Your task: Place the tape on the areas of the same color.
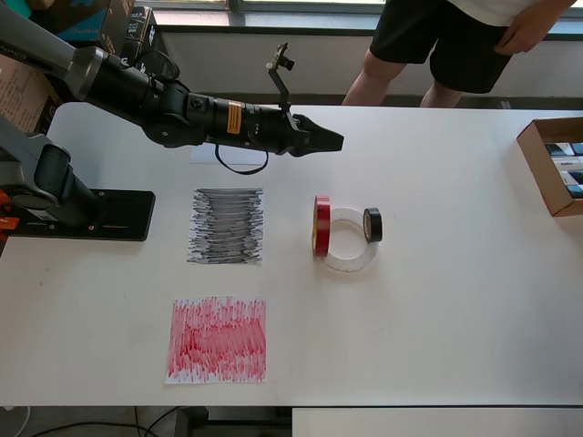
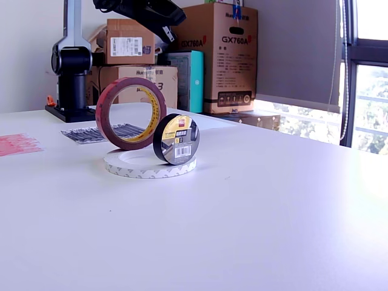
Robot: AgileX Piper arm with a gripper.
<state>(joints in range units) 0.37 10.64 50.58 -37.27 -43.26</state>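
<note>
Hovering fingers [image 1: 335, 141] sit well above tape [image 1: 346, 238].

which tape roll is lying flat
The white roll lies flat on the table. The red roll and the small black roll both stand on edge on its rim.

- The table [image 2: 273, 212] top looks smooth, matt white.
- The red roll [image 2: 131, 113] has a slightly glossy edge and a brownish inner ring.
- The black roll [image 2: 176, 139] is shiny, with a paper label inside.
- The scribbled black sheet [image 1: 227, 226] and scribbled red sheet [image 1: 218, 340] are thin matt paper.
- The boxes [image 2: 218, 57] behind are mostly printed brown cardboard.
</note>
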